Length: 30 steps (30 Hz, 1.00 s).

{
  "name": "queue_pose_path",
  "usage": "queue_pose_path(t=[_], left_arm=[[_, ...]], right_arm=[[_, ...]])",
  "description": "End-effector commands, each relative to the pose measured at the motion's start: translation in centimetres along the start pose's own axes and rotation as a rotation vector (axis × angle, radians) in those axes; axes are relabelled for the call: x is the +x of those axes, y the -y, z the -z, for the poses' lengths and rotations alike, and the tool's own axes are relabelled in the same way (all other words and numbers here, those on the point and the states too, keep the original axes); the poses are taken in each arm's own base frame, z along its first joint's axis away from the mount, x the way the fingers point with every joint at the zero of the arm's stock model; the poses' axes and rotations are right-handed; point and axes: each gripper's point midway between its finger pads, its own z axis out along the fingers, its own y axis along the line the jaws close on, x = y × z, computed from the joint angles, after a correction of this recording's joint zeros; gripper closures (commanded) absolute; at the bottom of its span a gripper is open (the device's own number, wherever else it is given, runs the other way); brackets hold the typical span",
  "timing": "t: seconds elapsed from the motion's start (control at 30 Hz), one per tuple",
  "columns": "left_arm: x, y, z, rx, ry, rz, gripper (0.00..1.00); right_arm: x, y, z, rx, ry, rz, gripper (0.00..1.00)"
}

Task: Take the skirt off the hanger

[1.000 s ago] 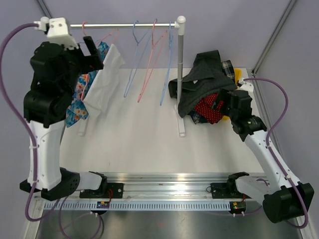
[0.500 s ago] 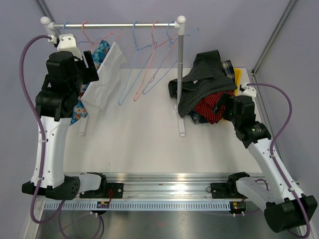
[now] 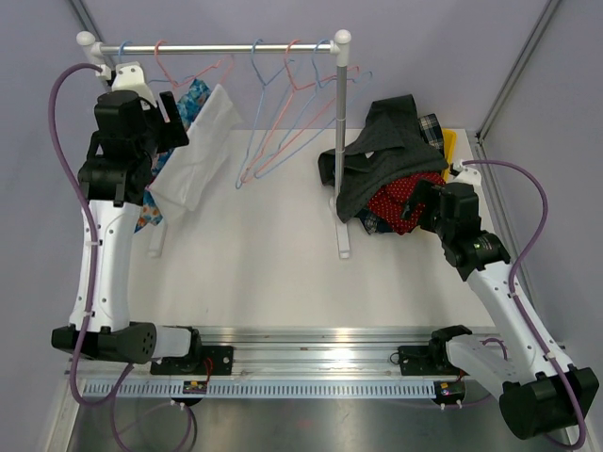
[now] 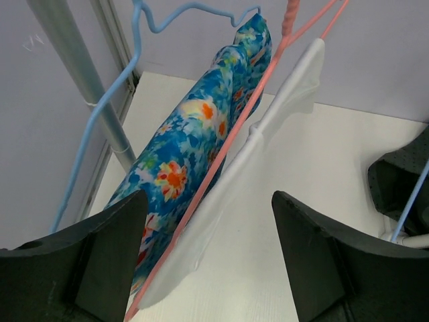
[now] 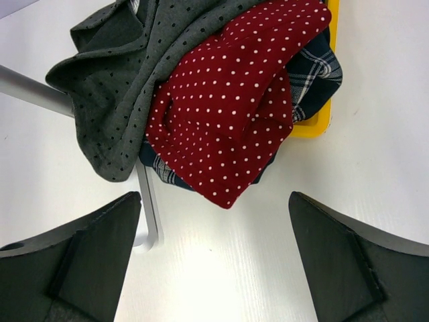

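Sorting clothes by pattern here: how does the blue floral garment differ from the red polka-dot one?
The blue floral garment hangs from the rail; the red polka-dot garment lies crumpled on a heap of clothes. The floral one shows multicoloured flowers, the red one small white dots. Both are patterned fabric.

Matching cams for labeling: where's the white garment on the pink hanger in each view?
Top external: the white garment hangs near the rail's left end, upper left of frame.
Left wrist: it runs diagonally through centre frame, right of the floral garment.
Right wrist: not in it.
Shared landmark: the rack, with its left post in the left wrist view and its right post in the right wrist view.
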Motion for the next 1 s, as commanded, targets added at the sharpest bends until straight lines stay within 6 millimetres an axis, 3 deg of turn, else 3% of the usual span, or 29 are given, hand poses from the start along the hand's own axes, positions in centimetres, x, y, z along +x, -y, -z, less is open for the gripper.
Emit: queue_pose_path(t=[0.0,0.13,0.2,0.27,0.3,0.4,0.53,0.6,0.63,0.7,0.73,0.77,0.87,0.9,0.97], left_arm=[[-0.8,0.9,-2.1,0.054,0.029,0.036,0.22],[-0.7,1.2,-4.0,0.073,0.015,0.063,0.28],[-0.4,1.2,-5.3,0.08,-0.009,0.072,0.41],[-0.3,1.8,-5.9,0.103,-0.019,0.086,0.57],[-0.4,2.0,-6.1,0.113,-0.021,0.088,0.72],[-1.2,2.4,-5.4,0.143,0.004,0.097,1.0],[-3.1,2.7,-2.7,0.173,0.061,0.11,1.0],[-3.7,3.1,-1.2,0.209,0.071,0.119,1.0],[-5.0,3.3,0.4,0.233,0.107,0.125,1.0],[-5.7,3.6,1.9,0.255,0.111,0.137,1.0],[-7.1,3.9,3.5,0.283,0.148,0.138,1.0],[-7.1,4.2,4.2,0.293,0.138,0.139,1.0],[-8.3,4.5,6.6,0.316,0.161,0.14,1.0],[-8.4,4.6,7.2,0.323,0.166,0.145,1.0],[-8.8,4.8,8.8,0.344,0.179,0.153,1.0]], right_arm=[[-0.8,-0.5,0.0,-0.02,0.021,0.004,0.01],[-0.9,-0.5,-0.1,-0.017,0.021,0.007,0.01],[-0.9,-0.5,-0.2,-0.013,0.021,0.007,0.0],[-1.0,-0.5,-0.3,-0.014,0.022,0.009,0.0],[-1.0,-0.6,-0.3,-0.013,0.021,0.011,0.01],[-1.6,-0.9,0.1,-0.033,0.035,0.017,0.01],[-3.7,-2.7,2.0,-0.135,0.109,0.053,0.0],[-6.0,-4.2,4.0,-0.209,0.176,0.062,0.0],[-7.0,-5.0,4.9,-0.248,0.203,0.081,0.01],[-9.6,-8.8,8.2,-0.438,0.272,0.116,0.01],[-10.3,-10.2,9.3,-0.503,0.297,0.151,0.01],[-11.3,-13.1,11.9,-0.63,0.326,0.183,0.01],[-13.0,-17.3,15.0,-0.729,0.367,0.278,0.0],[-11.9,-19.9,16.8,-0.816,0.347,0.319,0.01],[-12.2,-22.5,17.5,-0.814,0.36,0.387,0.0]])
